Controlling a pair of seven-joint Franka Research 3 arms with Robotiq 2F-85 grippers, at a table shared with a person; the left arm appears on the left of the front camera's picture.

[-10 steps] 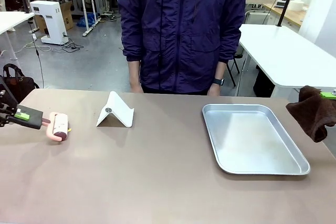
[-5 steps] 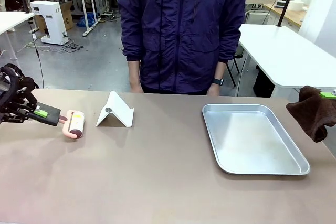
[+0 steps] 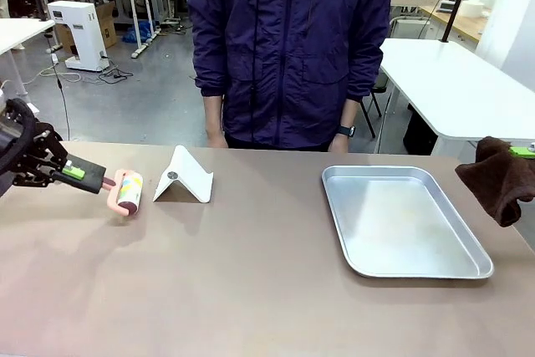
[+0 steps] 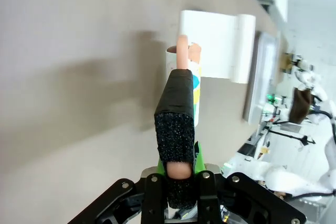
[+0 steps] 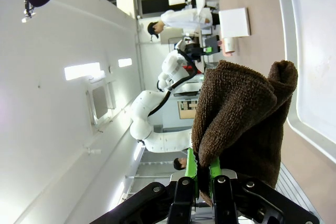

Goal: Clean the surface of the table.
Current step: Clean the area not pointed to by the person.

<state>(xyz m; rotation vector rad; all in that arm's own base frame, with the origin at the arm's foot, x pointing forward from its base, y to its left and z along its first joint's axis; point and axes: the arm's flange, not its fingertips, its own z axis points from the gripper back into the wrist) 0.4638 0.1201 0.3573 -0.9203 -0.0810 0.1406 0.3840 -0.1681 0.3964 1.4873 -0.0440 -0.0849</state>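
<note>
The table [image 3: 251, 282] has a wide matte taupe top. At its left, my left gripper [image 3: 90, 178] is shut on the pink handle of a lint roller [image 3: 129, 191], whose patterned roll rests on or just above the top beside a white folded stand [image 3: 185, 177]. The left wrist view has the gripper [image 4: 177, 129] clamped on the handle, with the lint roller [image 4: 196, 85] ahead over the table [image 4: 79, 77]. At the right edge, my right gripper [image 3: 523, 152] is shut on a brown cloth [image 3: 500, 177] held above the table. That cloth [image 5: 236, 114] hangs bunched from the gripper [image 5: 202, 170].
A shiny metal tray [image 3: 418, 272] lies empty at the right, also visible as the tray [image 5: 315, 51] in the right wrist view. A person in a dark blue jacket [image 3: 288, 48] stands at the far edge, hands down. The white stand [image 4: 215, 45] lies just to the right of the roller.
My left gripper has carried the lint roller to the right along the table, up close to the white stand. The right gripper and cloth have stayed still.
</note>
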